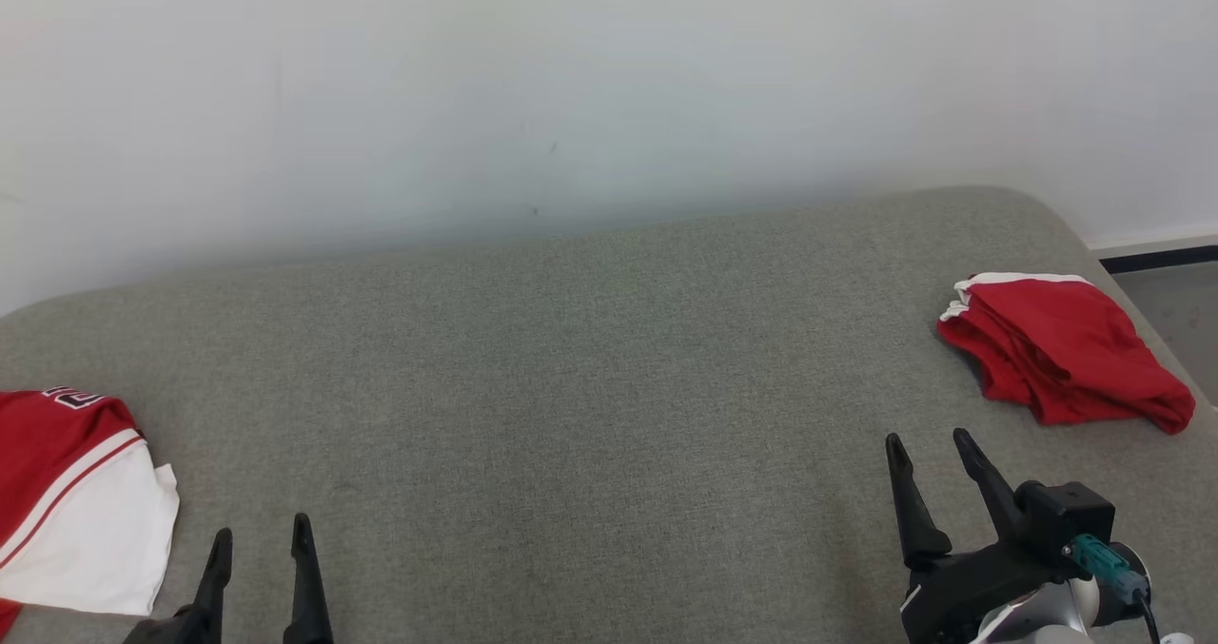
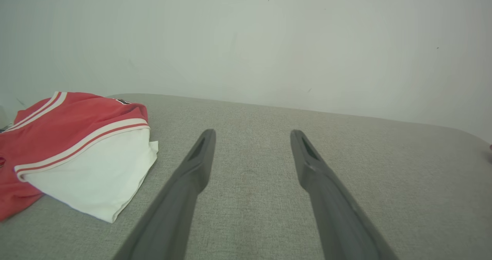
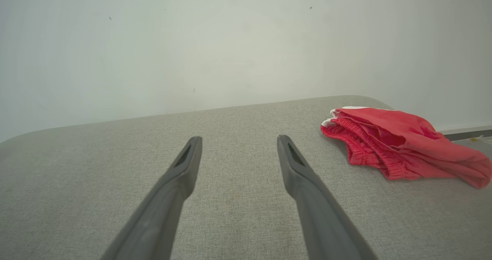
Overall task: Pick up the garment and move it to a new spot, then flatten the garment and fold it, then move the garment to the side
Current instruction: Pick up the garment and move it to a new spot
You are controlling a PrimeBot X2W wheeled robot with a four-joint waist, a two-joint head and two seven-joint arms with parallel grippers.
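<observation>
Left claw (image 1: 262, 530): lower left of the head view, its two dark fingers pointing up the frame and spread wide apart with nothing between them. It hovers over bare grey fabric.
Right claw (image 1: 928, 442): lower right of the head view, its fingers likewise spread and empty, tilted slightly toward the upper left. A teal connector sits on the wrist behind it.
Worktop (image 1: 571, 387): grey woven fabric with rounded far corners, running across the whole lower half of the frame. The middle stretch between the two claws is bare.
Red-and-white jersey (image 1: 76, 492): at the left edge of the head view, just left of the left claw and not touching it. It lies in a loose heap, with a red top part, white and red stripes, and a white panel facing the claw. In the left wrist view it sits at centre left.
Red shorts (image 1: 1066, 359): at the right of the head view, up-frame of the right claw and apart from it. They lie in a loose, bunched heap with a white trim at the upper left edge. The ribbed waistband shows in the right wrist view.
Which garment is the task's: cannot tell.
Wall (image 1: 571, 83): plain white, filling the upper part of the frame behind the worktop.
</observation>
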